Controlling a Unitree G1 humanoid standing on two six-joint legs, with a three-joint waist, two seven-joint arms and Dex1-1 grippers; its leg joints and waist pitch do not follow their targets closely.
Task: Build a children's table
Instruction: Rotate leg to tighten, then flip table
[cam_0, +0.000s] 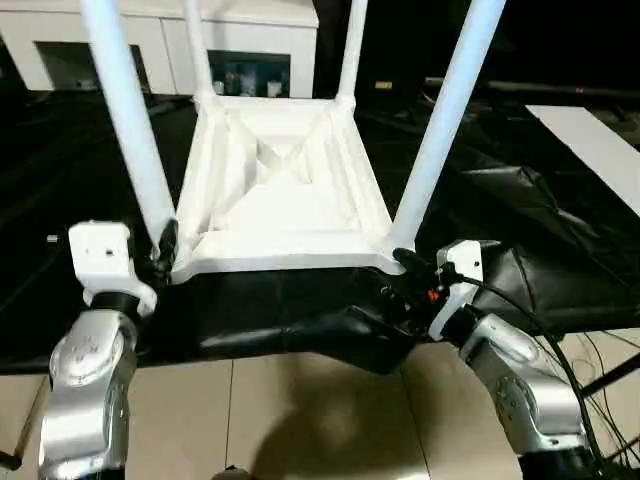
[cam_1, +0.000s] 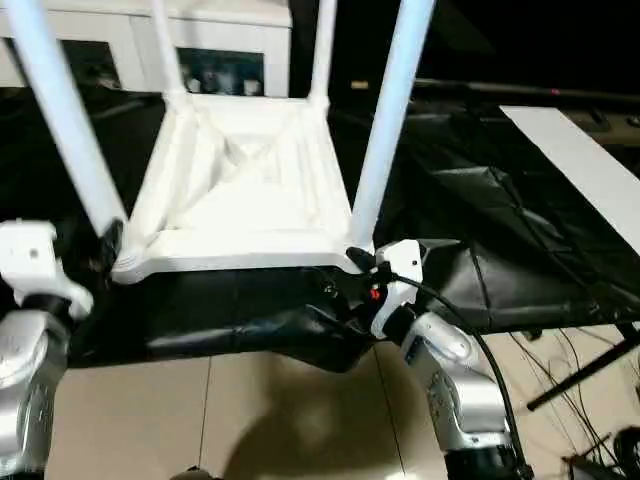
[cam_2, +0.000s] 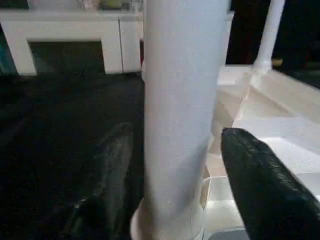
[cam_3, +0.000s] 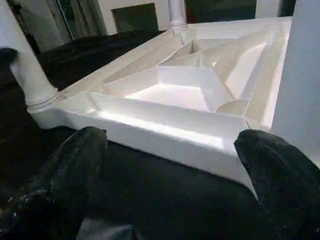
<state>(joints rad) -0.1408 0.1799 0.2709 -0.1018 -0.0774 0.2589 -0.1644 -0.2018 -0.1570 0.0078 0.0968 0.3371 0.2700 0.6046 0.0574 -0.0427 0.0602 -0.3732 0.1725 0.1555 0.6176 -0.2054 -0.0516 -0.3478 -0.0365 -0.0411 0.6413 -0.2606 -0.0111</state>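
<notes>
Upturned table top (cam_0: 275, 190) has all 4 legs (cam_0: 130, 120) socketed; left claw (cam_2: 175, 190) straddles 1 leg unclosed, right claw (cam_3: 170, 175) wide; only flipping remains.

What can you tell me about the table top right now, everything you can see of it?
The table top is a white rectangle of what looks like plastic, lying upside down on the black cloth. Its ribbed underside faces up, with ribs running toward a raised middle. All four legs stand upright in its corner sockets, such as the near left leg. The left claw has its fingers on either side of that leg, near its base; the right claw is open at the near edge.
</notes>
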